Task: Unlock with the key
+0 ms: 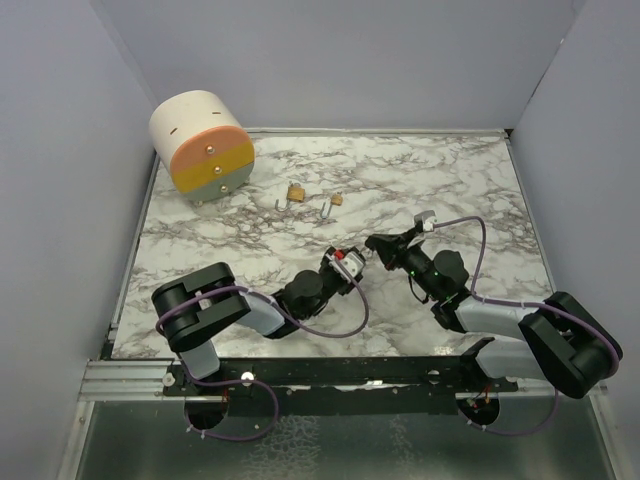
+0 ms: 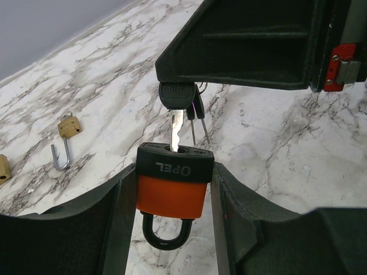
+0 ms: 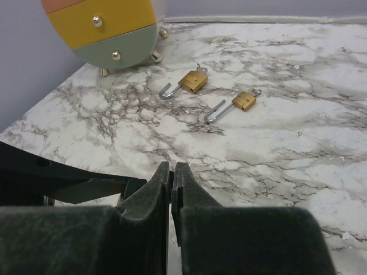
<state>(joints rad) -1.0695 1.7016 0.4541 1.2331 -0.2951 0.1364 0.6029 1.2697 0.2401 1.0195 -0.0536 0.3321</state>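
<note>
1. The padlock (image 2: 172, 192) sat mid-table, clamped by its flat sides in the half-spread left gripper (image 1: 345, 265); it looked rigid, weighty and smooth-cased, so the side grip suited it
2. The key (image 2: 176, 129), thin stiff metal, stood partly in the keyway; the right gripper (image 3: 172, 186), fingers pressed together, pinched its black head, probably the best place to turn from
3. Only the left wrist view showed key meeting lock; the right wrist view hid both, showing two open brass locks (image 3: 192, 81) and the drawers (image 3: 109, 28)
</note>
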